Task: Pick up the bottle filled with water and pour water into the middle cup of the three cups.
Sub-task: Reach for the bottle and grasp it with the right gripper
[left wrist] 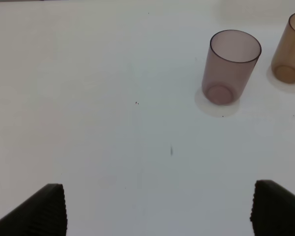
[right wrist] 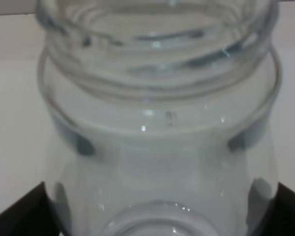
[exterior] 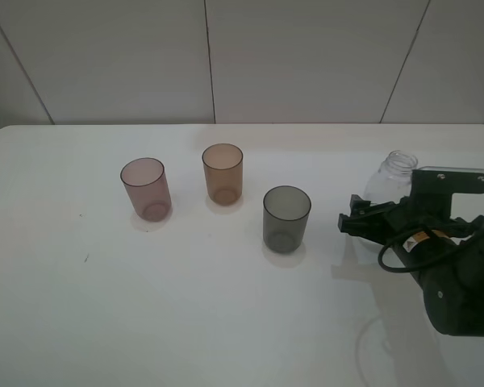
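Note:
The clear bottle [exterior: 391, 181] stands uncapped on the white table at the right, and its neck and shoulders fill the right wrist view [right wrist: 157, 147]. My right gripper [exterior: 356, 219] reaches around its lower body from the near side; in the wrist view [right wrist: 157, 216] both dark fingers [right wrist: 19, 214] lie against the bottle's sides. The three cups stand in a row: pinkish-mauve [exterior: 146, 189], amber-brown middle cup [exterior: 223, 173] and smoky grey [exterior: 286, 218]. My left gripper [left wrist: 157, 211] is open over bare table, well short of the mauve cup [left wrist: 229, 66] and the amber cup [left wrist: 291, 49].
The white table [exterior: 105, 306] runs wide to the left and front of the cups. A tiled wall rises behind its far edge [exterior: 226, 123]. The grey cup stands nearest the bottle, a short gap to its left.

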